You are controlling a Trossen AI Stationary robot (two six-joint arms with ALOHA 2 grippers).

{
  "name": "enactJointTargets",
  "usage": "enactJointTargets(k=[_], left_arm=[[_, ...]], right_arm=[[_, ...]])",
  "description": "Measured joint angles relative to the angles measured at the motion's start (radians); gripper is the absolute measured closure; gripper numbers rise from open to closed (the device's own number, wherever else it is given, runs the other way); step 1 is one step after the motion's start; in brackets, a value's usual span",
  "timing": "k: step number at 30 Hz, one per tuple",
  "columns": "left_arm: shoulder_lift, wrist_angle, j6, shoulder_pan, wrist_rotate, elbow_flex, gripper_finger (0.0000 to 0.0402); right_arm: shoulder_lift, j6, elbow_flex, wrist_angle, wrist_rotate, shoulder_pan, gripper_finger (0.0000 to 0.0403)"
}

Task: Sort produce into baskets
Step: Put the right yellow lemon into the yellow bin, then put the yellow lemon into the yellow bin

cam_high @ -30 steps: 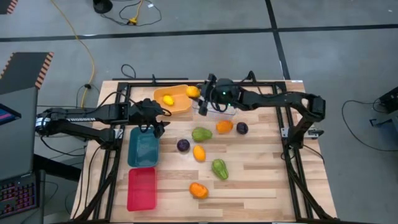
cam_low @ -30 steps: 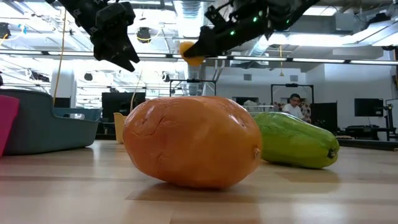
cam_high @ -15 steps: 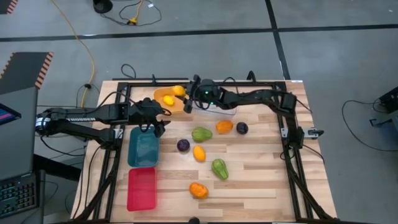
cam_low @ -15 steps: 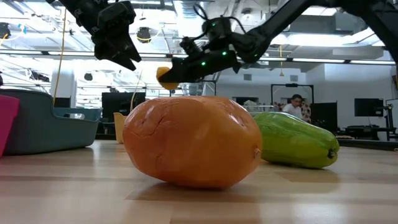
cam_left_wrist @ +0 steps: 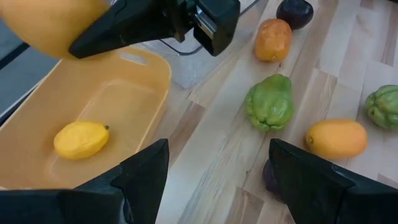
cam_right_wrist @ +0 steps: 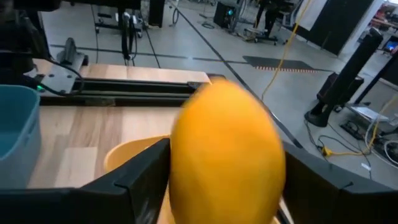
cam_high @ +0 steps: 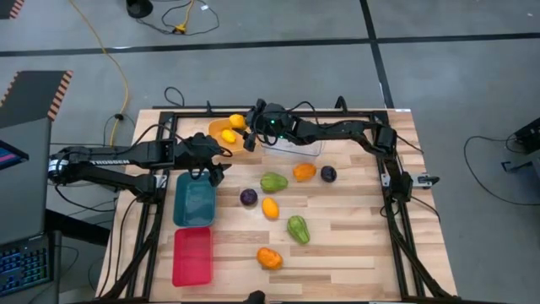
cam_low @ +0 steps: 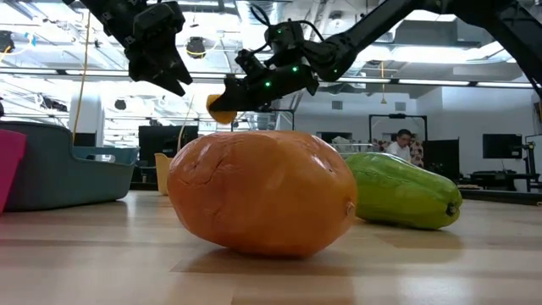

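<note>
My right gripper (cam_high: 245,128) is letting go of a yellow fruit (cam_high: 238,122) over the far part of the orange basket (cam_high: 221,145), where a lemon-like yellow piece (cam_left_wrist: 81,139) lies. My left gripper (cam_high: 214,172) hangs open and empty above the table, by the teal basket's (cam_high: 194,199) far end. The red basket (cam_high: 191,256) lies near the front left. The clear basket (cam_high: 305,149) is mostly hidden under my right arm. Several pieces lie on the table: green (cam_high: 273,181), orange (cam_high: 304,171), dark purple (cam_high: 328,174). My right gripper has the yellow fruit (cam_right_wrist: 227,152) between its two fingers (cam_right_wrist: 144,180), one on each side of it. The fingers come nearly level from the table's right (cam_low: 254,89). The fruit sticks out past the fingertips, lifted clear above the orange basket.
More produce lies mid-table: a dark purple piece (cam_high: 248,197), a yellow-orange one (cam_high: 270,207), a green one (cam_high: 297,229) and an orange one (cam_high: 269,257) that fills the low view (cam_low: 262,191). A person (cam_low: 396,146) shows far behind the table.
My right gripper has carried the yellow fruit toward the table's left edge and a little down, from over the orange basket's right end to over its far middle part. It has begun to let go of the fruit.
</note>
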State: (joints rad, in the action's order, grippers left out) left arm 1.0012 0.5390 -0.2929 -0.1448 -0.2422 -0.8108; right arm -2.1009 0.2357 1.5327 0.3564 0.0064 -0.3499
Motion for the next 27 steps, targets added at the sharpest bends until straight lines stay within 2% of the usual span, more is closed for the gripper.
enactJointTargets(k=[4,8,12,16,21,27], left_arm=[[0.000,0.000,-0.001,0.000,0.000,0.000,0.0137],[0.000,-0.015,-0.001,0.000,0.001,0.000,0.0137],[0.000,-0.085,0.039,0.017,0.031,0.000,0.0137],[0.029,-0.183,0.110,0.063,0.059,0.000,0.0137],[0.136,-0.329,0.192,0.132,0.063,-0.001,0.0137],[0.291,-0.483,0.309,0.209,0.107,-0.013,0.0137]], right_arm=[[0.001,0.000,0.002,-0.018,0.001,-0.002,0.0056],[0.055,0.006,0.001,-0.096,0.001,-0.001,0.0034],[0.192,0.023,0.002,-0.308,0.001,0.003,0.0031],[0.367,0.116,0.002,-0.552,-0.001,0.020,0.0034],[0.575,0.135,0.002,-0.793,-0.006,0.058,0.0034],[0.769,0.064,-0.037,-1.033,-0.007,0.125,0.0035]])
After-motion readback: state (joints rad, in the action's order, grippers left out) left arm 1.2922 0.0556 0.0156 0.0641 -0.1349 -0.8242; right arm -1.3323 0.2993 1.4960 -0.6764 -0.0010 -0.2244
